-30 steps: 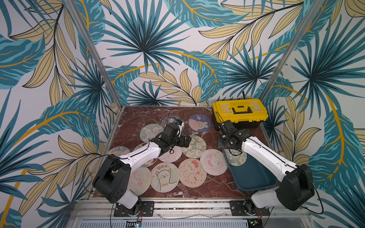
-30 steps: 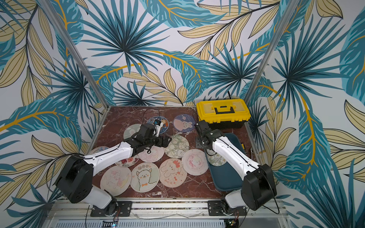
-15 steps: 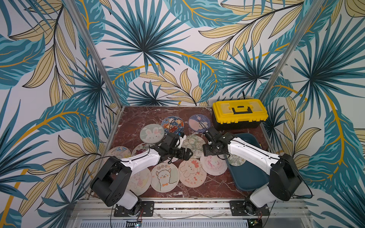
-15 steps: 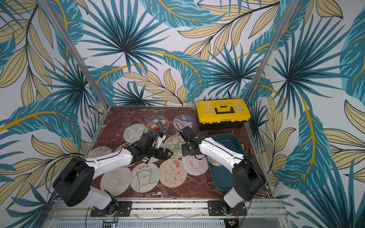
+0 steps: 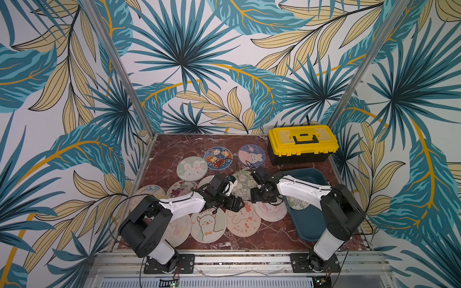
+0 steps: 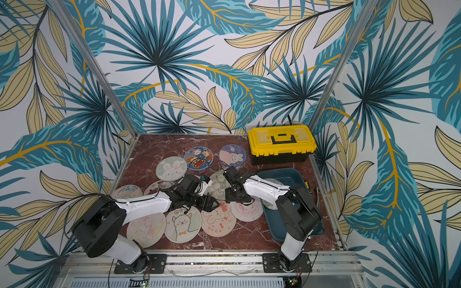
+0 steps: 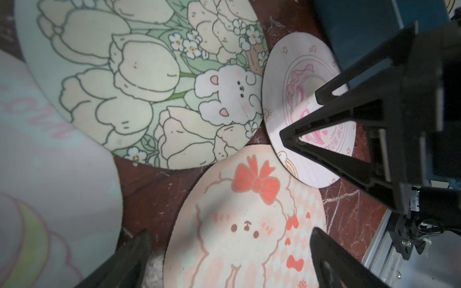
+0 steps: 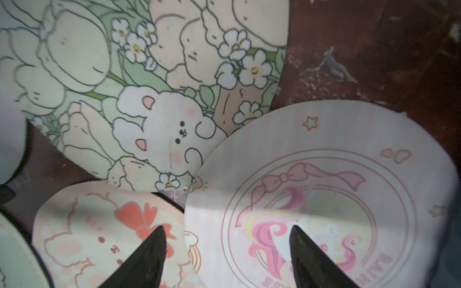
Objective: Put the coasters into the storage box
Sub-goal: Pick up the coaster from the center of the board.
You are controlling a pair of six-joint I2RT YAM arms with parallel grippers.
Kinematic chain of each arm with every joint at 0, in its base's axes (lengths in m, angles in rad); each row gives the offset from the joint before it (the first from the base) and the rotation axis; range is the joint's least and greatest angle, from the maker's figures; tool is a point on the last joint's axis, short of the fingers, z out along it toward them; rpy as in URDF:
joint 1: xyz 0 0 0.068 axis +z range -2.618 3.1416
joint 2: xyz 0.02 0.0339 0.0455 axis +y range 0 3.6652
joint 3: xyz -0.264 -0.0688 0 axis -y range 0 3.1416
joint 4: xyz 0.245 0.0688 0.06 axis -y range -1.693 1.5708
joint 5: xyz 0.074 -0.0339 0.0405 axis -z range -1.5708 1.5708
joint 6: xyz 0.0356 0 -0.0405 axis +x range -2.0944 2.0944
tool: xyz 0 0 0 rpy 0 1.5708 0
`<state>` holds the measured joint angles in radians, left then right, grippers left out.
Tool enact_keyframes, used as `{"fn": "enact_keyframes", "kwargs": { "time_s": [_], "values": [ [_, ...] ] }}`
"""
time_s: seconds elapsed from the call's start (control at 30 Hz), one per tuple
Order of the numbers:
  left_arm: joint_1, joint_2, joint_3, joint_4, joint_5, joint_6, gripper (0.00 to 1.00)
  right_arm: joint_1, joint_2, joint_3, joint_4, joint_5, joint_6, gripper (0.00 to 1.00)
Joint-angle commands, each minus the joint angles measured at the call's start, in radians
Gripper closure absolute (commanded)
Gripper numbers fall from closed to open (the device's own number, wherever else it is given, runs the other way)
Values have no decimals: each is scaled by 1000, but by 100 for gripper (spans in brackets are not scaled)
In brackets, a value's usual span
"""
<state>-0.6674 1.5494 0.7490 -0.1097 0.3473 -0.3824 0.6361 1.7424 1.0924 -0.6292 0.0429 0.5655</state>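
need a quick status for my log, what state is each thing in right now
box: open, no lid, one coaster inside
toolbox: lid shut
left gripper: open, empty, over the bow coaster
right gripper: open, empty, over the pink coaster
other coasters: flat on the table, some overlapping

Both top views are evenly lit and sharp; wrist views dim, shadowed, soft-edged.
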Motion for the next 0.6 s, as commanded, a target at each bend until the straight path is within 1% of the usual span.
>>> {"fn": "enact_keyframes", "kwargs": {
  "time_s": [0.0, 0.1, 0.3, 0.37, 0.43, 0.57],
  "values": [
    [-2, -1, -23, 10, -11, 16, 0, 5, 24, -17, 3, -11, 26, 22],
    [-2, -6, -24, 10, -16, 22, 0, 7, 42, -17, 16, -13, 28, 22],
    [-2, -43, -28, 13, -87, 20, 0, 8, 76, -9, 13, -3, 47, 23],
    [-2, -59, -31, 14, -106, 18, 0, 9, 86, -11, 10, 3, 53, 25],
    [-2, -74, -34, 18, -121, 14, 0, 8, 95, -12, 8, 8, 54, 30],
    [-2, -88, -32, 22, -126, 17, 0, 8, 107, -19, 3, 17, 62, 37]
  ]
}}
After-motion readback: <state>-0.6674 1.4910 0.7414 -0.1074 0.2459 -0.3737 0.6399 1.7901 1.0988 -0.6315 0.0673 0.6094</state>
